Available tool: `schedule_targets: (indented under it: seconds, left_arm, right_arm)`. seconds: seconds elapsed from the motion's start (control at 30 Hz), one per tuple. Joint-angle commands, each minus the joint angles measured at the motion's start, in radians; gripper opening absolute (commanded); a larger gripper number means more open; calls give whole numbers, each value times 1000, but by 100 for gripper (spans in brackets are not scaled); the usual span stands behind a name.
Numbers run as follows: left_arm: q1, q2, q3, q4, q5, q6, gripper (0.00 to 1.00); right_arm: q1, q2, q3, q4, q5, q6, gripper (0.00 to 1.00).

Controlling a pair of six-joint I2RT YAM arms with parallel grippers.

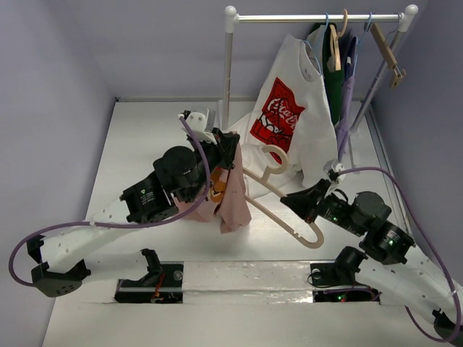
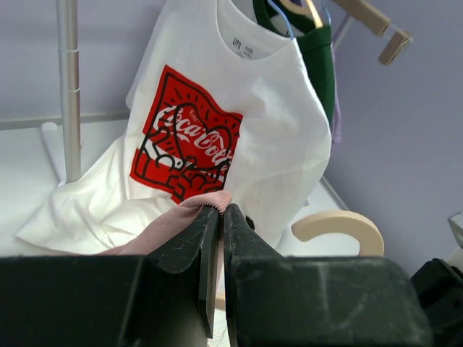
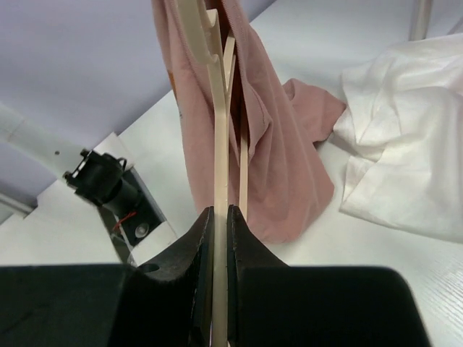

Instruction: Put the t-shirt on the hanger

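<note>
The dusty-pink t-shirt (image 1: 233,196) hangs bunched from my left gripper (image 1: 230,142), which is shut on a fold of its fabric (image 2: 189,211) above the table's middle. An orange print shows at its left edge. The cream hanger (image 1: 283,210) runs from inside the shirt toward the lower right, its thick hook (image 1: 278,160) up near the white shirt. My right gripper (image 1: 295,204) is shut on the hanger's arm (image 3: 220,173). In the right wrist view the hanger's far end goes into the pink t-shirt (image 3: 286,152).
A white t-shirt with a red logo (image 1: 289,123) hangs from the rack (image 1: 318,17) at the back and drapes onto the table. Dark green and purple garments and a brown wooden hanger (image 1: 387,49) hang at the right.
</note>
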State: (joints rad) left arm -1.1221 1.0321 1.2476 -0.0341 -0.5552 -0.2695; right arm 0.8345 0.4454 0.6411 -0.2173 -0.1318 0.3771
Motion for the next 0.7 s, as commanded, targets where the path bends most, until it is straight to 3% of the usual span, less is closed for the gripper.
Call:
schedule_targets:
  seconds: [0.0,0.17,0.4,0.57,0.67]
  left_arm:
    - [13,17,90,4,18,29,0]
    - [38,25,86,-29,35,16,0]
    - [47,14,59,-46,60,0,0]
    - [47,52,56,-29,155,1,0]
    - [47,40,55,-21,189,-11,0]
  right_arm:
    - [2,-7,19,-4,-120,-17,0]
    - [2,-85,83,-34,-74,-38,0]
    - [2,-73,203,-33,-74,-44,0]
    - [2,68,166,139,-195,5,0]
    - [2,147,143,180,-108,-16,0]
